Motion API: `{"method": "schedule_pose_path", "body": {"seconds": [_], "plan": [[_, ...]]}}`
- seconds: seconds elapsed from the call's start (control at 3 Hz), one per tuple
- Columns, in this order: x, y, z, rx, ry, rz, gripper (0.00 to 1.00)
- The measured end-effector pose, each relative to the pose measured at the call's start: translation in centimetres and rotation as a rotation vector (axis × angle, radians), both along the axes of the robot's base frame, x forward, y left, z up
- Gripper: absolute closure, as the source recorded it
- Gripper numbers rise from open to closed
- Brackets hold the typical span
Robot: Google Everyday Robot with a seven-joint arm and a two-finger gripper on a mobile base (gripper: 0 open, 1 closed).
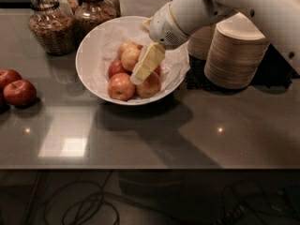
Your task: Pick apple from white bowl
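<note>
The white bowl (93, 36), lined with crumpled white paper, stands at the back middle of the grey table. Several apples lie in it. The palest one, yellow-orange with a red blush (127, 56), lies at the back. Two blushed apples (121, 86) lie at the front and a small dark red one (115, 68) at the left. My gripper (138, 75) reaches in from the upper right on the white arm. Its cream tip points down-left among the apples, right of the pale apple and touching or just above the front right one.
Three dark red apples (18, 92) lie on the table at the far left. Glass jars (49, 27) stand at the back left. Stacks of beige disposable bowls (236, 55) stand on a dark mat right of the white bowl, under my arm.
</note>
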State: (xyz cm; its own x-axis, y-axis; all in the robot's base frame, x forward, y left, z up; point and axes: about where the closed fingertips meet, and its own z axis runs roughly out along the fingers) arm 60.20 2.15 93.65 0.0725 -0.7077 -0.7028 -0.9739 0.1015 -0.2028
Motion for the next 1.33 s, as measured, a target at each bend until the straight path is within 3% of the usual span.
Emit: {"method": "schedule_pose_path", "body": {"seconds": [0.33, 0.67, 1.0, 1.33], "plan": [[1.17, 0.76, -0.31, 0.044, 0.017, 0.003, 0.00], [1.17, 0.76, -0.31, 0.045, 0.017, 0.003, 0.00], [1.17, 0.77, -0.31, 0.045, 0.017, 0.003, 0.09], [1.17, 0.77, -0.31, 0.045, 0.017, 0.003, 0.32]]}}
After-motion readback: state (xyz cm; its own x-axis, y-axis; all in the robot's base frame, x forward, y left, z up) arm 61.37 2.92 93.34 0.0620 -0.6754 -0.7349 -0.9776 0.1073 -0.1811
